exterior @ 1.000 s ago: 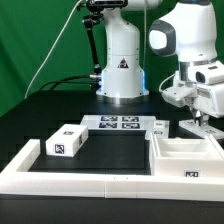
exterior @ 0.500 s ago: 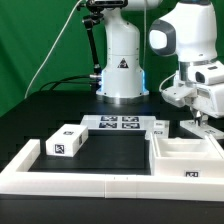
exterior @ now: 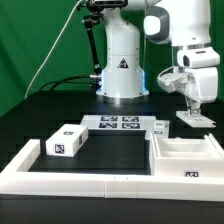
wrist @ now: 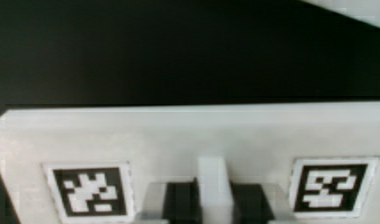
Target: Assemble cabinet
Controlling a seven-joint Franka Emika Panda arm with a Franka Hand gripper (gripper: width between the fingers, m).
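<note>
With bare black table (exterior: 60, 112) lying open toward the exterior view's left, the gripper (exterior: 196, 111) is hanging above the table behind the cabinet body (exterior: 186, 160), jaws clamping a white tagged panel (wrist: 187, 140).

Robotics lab: green cloth backdrop (exterior: 40, 40) filling the exterior view's upper left, matte black tabletop (exterior: 45, 118) below it, white robot arm pedestal (exterior: 122, 62) with warning-triangle sticker at upper centre, flat white marker board (exterior: 120, 123) of square tags mid-frame.

Wrist view blurred — cabinet panel (wrist: 187, 135) cut off at the edges, its two tags (wrist: 89, 190) perhaps illegible
</note>
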